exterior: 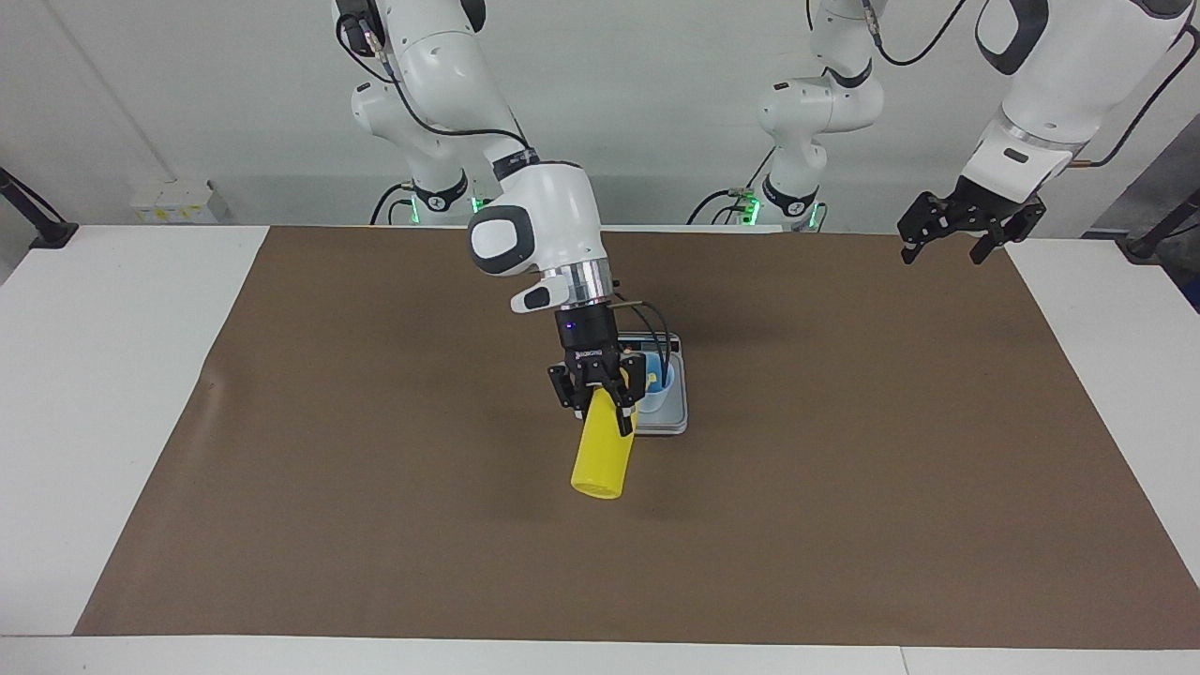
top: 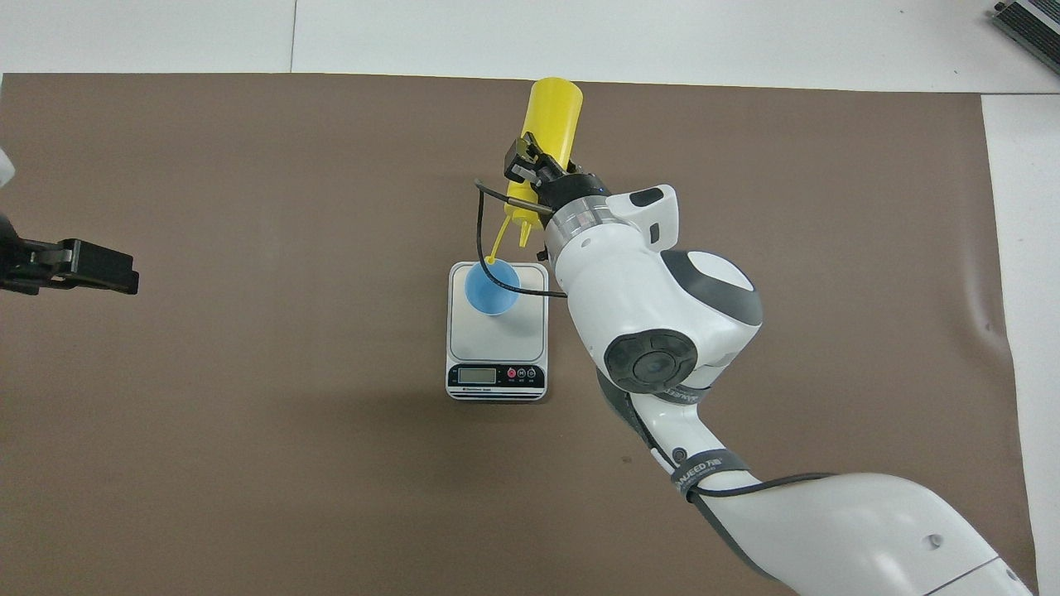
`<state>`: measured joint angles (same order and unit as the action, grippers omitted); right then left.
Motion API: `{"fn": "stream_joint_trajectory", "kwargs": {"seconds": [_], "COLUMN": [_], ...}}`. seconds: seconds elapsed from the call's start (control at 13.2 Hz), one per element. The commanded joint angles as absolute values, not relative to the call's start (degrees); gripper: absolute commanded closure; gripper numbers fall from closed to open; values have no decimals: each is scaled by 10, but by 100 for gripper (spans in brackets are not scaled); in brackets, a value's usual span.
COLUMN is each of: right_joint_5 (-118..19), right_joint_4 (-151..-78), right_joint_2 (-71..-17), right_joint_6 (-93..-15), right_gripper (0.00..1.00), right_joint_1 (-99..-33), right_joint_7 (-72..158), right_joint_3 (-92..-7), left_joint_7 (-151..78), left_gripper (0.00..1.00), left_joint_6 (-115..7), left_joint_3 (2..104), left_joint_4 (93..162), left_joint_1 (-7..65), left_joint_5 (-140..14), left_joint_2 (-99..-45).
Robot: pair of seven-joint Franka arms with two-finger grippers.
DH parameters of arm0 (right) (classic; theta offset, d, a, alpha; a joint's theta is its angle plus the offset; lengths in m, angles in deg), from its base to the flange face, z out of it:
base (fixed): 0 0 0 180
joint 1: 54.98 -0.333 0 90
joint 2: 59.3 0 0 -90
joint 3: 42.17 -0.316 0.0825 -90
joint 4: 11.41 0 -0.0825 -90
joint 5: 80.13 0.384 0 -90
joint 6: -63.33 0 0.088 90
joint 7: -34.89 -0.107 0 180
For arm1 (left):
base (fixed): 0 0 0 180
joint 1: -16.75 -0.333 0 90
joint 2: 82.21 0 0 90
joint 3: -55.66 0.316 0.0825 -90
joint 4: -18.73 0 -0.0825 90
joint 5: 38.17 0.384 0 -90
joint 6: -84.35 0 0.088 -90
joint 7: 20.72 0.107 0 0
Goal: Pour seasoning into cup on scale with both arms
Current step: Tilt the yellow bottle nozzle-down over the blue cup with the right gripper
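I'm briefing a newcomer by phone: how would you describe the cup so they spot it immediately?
Find the brown mat covering the table; near its middle lies a flat silver-grey scale. The cup stands on the scale's plate, at the end away from the display. It is small, light blue and open-topped, unlike the yellow bottle tilted over it in the right gripper.

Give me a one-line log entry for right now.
right tool: shut on seasoning bottle, tipped toward cup | cup: on scale | left tool: open, waiting
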<state>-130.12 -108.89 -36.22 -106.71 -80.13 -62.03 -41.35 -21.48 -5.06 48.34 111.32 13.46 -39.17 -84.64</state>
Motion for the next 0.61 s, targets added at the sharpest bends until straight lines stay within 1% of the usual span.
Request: {"fn": "stream_joint_trajectory", "kwargs": {"seconds": [0.0,0.15,0.53], "right_joint_5": [-1349,-1377,-1412], "right_joint_4": [-1015,-1001,-955], "right_joint_2": [-324,-309,-273], "right_joint_6": [-1088,-1104,-1103], "right_gripper": [100,100,100], "right_joint_1": [-796,-792,-800], "right_joint_7": [-641,-641,-641], "right_joint_3": [-412,-411,-410], "left_joint_7": [-210,-210,-210], "left_gripper": [0,0,0], "left_joint_6": [-45,-45,-45], "left_joint_3": [481,481,481], "left_joint_4": [1122,1122,1122], "left_joint_1": [130,130,130], "left_joint_5": [-386,-386,-386], "left_joint_2": [-858,-858,-858]}}
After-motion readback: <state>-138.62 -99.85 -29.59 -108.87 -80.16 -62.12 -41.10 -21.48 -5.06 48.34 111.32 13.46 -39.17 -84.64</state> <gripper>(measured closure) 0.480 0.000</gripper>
